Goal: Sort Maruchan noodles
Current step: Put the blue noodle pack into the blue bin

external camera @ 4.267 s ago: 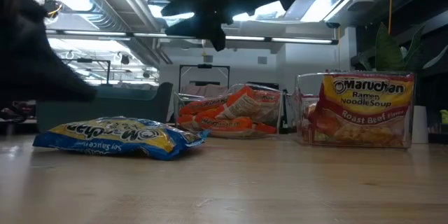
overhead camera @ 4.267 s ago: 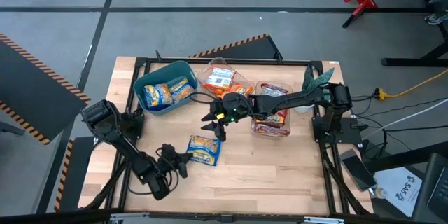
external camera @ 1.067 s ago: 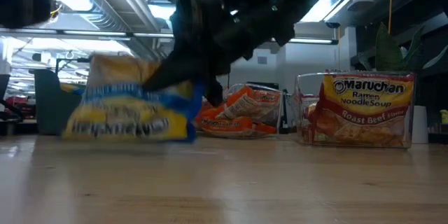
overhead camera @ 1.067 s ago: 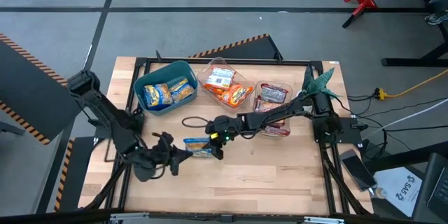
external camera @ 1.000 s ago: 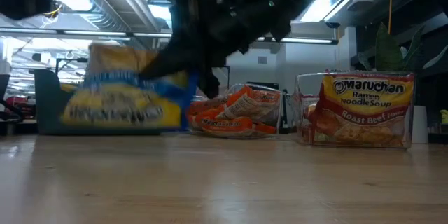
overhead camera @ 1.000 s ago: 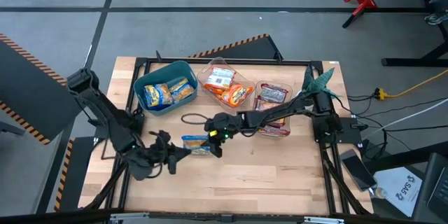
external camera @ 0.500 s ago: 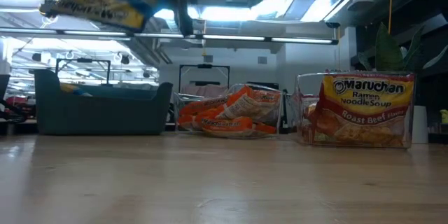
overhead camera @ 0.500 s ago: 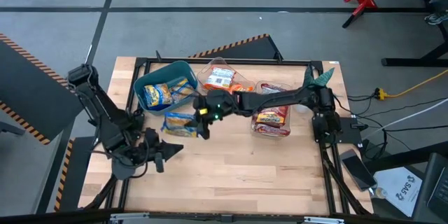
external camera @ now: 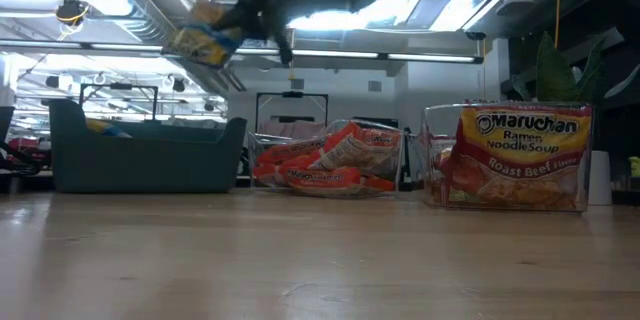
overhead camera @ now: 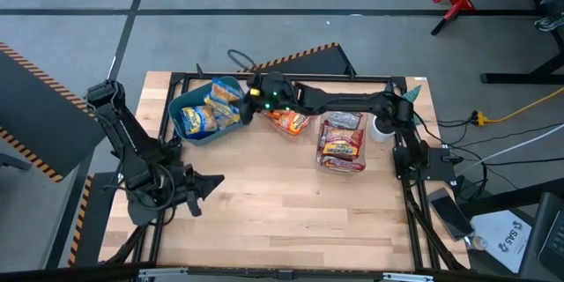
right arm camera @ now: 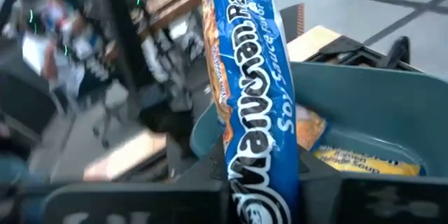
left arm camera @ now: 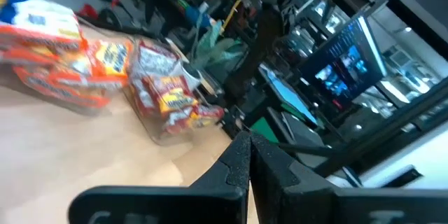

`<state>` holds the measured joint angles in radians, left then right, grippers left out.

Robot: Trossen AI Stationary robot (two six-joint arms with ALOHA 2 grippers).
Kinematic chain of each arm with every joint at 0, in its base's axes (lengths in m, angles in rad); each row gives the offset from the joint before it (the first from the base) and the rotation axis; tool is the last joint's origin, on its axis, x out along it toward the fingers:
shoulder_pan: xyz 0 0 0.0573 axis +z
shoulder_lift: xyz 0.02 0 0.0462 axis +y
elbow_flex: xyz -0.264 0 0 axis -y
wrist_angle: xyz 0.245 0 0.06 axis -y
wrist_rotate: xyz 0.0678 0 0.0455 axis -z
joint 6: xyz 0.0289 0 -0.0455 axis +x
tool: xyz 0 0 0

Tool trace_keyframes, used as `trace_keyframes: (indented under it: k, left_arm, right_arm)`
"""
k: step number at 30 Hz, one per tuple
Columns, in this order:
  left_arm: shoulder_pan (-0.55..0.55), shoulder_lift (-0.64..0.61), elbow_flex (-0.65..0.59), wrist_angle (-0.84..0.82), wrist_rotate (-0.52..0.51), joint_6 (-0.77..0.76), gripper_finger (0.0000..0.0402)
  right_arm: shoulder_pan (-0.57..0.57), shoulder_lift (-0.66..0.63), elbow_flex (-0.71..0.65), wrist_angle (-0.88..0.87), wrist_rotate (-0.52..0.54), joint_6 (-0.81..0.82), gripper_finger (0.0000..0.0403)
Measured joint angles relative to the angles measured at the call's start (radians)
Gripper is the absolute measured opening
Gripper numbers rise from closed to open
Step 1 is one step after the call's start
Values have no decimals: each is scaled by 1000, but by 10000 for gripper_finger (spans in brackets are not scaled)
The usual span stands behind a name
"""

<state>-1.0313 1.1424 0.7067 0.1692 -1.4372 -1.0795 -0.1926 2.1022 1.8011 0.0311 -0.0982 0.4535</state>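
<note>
Right pincer [right arm camera: 259,175] grips blue packet [right arm camera: 248,77] over teal bin [right arm camera: 364,105].

Glossy crinkled plastic blue-yellow packet [right arm camera: 255,112]; matt teal plastic bin [overhead camera: 181,106]; smooth pale wood table [overhead camera: 291,203]; clear plastic container [external camera: 520,160].

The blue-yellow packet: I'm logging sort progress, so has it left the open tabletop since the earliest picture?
Yes. The blue-yellow packet, held in the right pincer, is now above the teal bin rather than flat on the wood in front of it.
</note>
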Motion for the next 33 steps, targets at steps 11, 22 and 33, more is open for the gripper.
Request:
trace_keyframes:
  k: [11, 22, 33]
  left_arm:
    - [1, 0, 0, -1, -89, 19, 0]
    - [1, 0, 0, -2, -107, 18, 0]
    - [2, 0, 0, -3, -114, 18, 0]
  right_arm:
    - [-45, 154, 0, 233, 46, 251, 21]
    - [-43, 249, 64, 261, 85, 220, 29]
    - [-8, 384, 404, -41, 135, 51, 93]
